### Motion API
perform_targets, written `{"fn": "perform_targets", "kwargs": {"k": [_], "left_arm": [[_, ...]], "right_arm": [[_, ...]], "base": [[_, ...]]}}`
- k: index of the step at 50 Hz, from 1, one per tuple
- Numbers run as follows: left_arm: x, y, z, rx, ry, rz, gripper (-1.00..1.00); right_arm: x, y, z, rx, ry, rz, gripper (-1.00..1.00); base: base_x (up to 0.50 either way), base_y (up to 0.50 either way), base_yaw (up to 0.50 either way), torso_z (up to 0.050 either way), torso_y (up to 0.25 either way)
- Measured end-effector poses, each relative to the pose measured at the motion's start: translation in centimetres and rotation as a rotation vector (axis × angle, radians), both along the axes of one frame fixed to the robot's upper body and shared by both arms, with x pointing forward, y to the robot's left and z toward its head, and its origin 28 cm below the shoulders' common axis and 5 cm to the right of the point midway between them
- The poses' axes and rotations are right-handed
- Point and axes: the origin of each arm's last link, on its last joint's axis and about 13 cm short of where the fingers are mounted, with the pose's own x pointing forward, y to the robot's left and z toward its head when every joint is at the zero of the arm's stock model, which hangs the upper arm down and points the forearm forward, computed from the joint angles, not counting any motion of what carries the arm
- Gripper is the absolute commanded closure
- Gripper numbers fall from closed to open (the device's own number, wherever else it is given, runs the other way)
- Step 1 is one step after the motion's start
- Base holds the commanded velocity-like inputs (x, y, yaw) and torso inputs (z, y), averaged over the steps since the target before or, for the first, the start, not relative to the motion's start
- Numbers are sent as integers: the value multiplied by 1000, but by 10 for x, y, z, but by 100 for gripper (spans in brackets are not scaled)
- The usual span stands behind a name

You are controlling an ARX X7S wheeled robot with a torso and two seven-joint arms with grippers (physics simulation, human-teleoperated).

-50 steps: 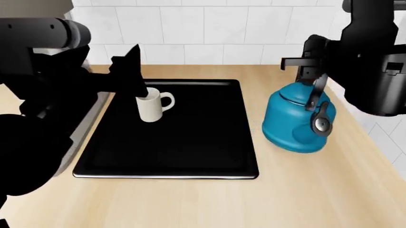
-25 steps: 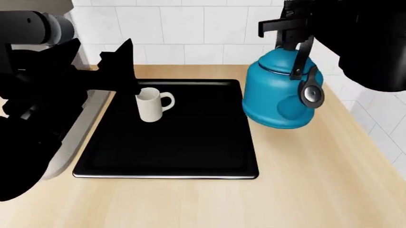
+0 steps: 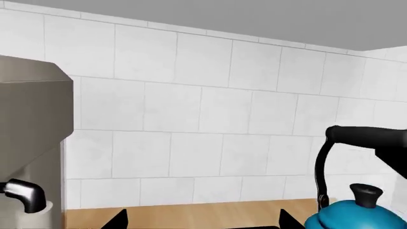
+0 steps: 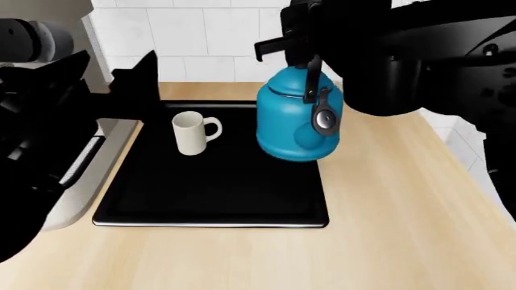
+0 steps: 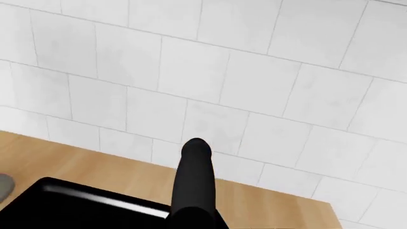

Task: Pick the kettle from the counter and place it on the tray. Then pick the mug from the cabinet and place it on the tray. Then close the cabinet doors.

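1. Clearly the kettle is a rigid, smooth, bulky body; I judge it fairly heavy and prone to swing, since it hangs from its handle.
2. Its arched handle is the sensible hold, near the top of the arch, and that is where the right hand has it.
3. That hand is pinching the handle from the side, so the kettle hangs directly beneath it, clear of the tabletop.
4. From the head view the kettle hangs over the right rear part of the tray, near its right rim.
5. A mug already stands upright on the tray, left of the kettle and apart from it.
6. Just left of the mug hovers the left hand; whether it is spread I cannot tell.
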Motion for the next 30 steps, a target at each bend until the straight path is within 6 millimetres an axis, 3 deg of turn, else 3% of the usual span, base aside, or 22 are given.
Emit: {"fn": "perform_targets", "kwargs": {"k": [30], "left_arm": [[4,10,-5,-24,17,24,-100]], "right_arm": [[23,34,-41,45,61,99,100]], "base": [[0,0,0,0,1]]}}
